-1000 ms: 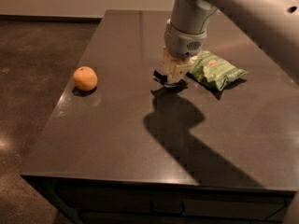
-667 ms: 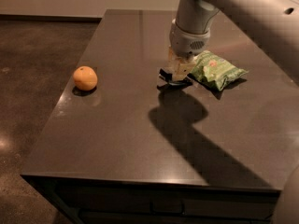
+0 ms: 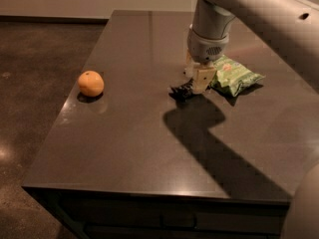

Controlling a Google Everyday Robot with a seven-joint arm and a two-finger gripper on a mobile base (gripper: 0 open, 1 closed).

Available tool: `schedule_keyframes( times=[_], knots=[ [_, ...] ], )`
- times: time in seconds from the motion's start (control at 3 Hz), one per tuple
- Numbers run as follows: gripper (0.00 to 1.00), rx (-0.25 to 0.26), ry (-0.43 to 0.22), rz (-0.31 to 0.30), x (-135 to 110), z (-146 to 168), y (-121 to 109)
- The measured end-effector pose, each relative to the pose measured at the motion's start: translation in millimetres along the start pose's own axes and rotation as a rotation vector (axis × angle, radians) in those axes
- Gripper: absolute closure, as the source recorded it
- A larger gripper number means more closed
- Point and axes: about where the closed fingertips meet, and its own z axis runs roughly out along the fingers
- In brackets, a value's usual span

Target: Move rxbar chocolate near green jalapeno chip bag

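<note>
My gripper [image 3: 197, 81] hangs from the grey arm over the middle right of the dark table [image 3: 134, 143]. It is opening and has let go of the rxbar chocolate [image 3: 182, 89], a small black bar sticking out to the left below the fingers, at or just above the tabletop. The green jalapeno chip bag [image 3: 233, 75] lies right next to the gripper on its right side, light green and crinkly. The gripper partly hides the bag's left end and the bar's right end.
A round orange fruit [image 3: 90, 83] sits near the table's left edge. The arm's shadow falls across the table in front of the gripper. The floor lies to the left, beyond the table's edge.
The gripper has shifted slightly right and back, closer to the green bag. The orange and the bag have not moved.
</note>
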Motion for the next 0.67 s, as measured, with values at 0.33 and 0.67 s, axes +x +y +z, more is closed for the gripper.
schedule_keyframes(
  times=[0.33,0.67],
  knots=[
    [0.0,0.005,0.002,0.009,1.8,2.7,-1.8],
    [0.0,0.005,0.002,0.009,1.8,2.7,-1.8]
  ],
)
